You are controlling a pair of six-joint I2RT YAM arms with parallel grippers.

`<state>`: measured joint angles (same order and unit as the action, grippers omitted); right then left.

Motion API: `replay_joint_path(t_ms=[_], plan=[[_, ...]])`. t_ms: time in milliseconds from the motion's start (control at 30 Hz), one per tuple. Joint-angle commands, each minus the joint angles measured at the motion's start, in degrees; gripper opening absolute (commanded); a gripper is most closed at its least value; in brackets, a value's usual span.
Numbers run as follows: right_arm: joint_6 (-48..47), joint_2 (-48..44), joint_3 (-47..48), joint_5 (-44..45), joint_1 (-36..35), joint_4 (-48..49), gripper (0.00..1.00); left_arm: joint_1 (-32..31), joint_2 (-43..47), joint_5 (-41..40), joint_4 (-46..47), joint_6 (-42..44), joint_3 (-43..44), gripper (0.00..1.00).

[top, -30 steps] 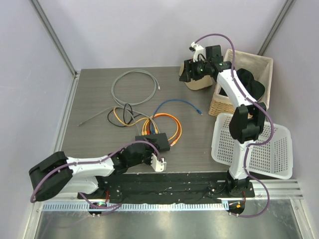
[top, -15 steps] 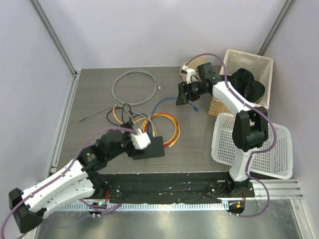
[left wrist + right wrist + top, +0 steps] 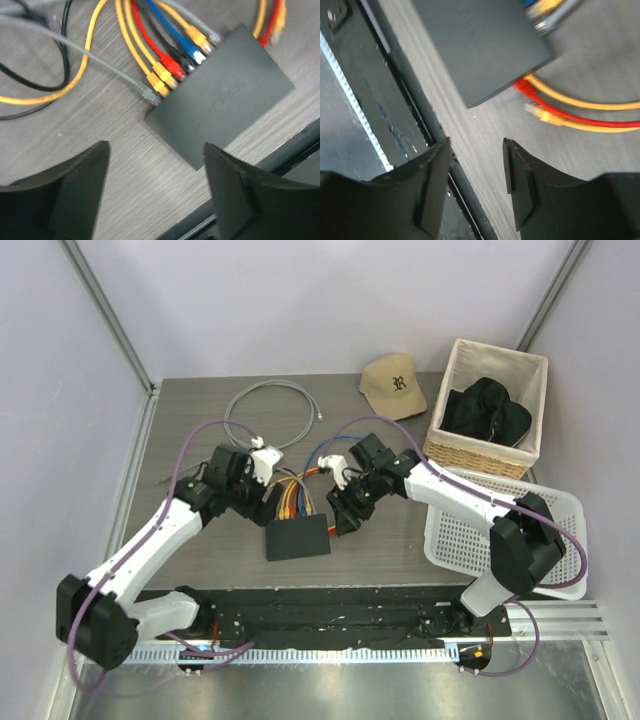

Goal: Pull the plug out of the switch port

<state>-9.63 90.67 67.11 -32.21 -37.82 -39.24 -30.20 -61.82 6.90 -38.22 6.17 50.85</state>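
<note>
Flat on the table (image 3: pixel 190 420) near the front edge, the switch (image 3: pixel 298 537): long axis across, ports facing away, row of plugs (image 3: pixel 172 67) leaving toward the far left. Best reached with the left gripper (image 3: pixel 155 150), wide and empty just beside that row; right gripper (image 3: pixel 476 145), likewise parted and empty, off the switch's right end.

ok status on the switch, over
Left gripper and right gripper open, empty, either side of the switch. Plugs all seated, none pulled. Cables bunched at port side.
</note>
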Motion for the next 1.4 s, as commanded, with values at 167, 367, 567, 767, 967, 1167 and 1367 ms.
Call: replay_joint_path(t_ms=[167, 367, 567, 767, 967, 1167, 1367], plan=[[-10.6, -2.3, -1.9, 3.4, -7.5, -1.5, 0.29, 12.5, -12.8, 13.5, 1.4, -13.4, 1.5, 0.22], [-11.8, 0.9, -3.4, 5.0, -12.6, -0.2, 0.18, 12.6, -18.8, 11.6, 5.8, -12.4, 1.3, 0.09], [-11.4, 5.1, -2.5, 3.9, -14.0, 0.7, 0.17, 12.6, -20.7, 10.2, 10.3, -11.3, -2.2, 0.08], [-9.4, 8.5, -1.1, 6.0, -14.6, 3.4, 0.17, 12.5, -24.3, 11.8, 10.2, -10.7, -1.5, 0.09], [-8.2, 11.2, 0.7, 15.4, -14.1, 5.8, 0.11, 12.4, -28.1, 15.2, 9.2, -10.0, -0.1, 0.1], [-10.8, 13.8, 3.4, 19.8, -10.4, 5.8, 0.1, 9.6, -29.0, 18.0, 8.3, -8.4, 0.6, 0.12], [-13.4, 13.2, 4.1, 20.4, -7.0, 4.3, 0.1, 8.2, -25.0, 13.0, 8.3, -7.9, 2.1, 0.09]])
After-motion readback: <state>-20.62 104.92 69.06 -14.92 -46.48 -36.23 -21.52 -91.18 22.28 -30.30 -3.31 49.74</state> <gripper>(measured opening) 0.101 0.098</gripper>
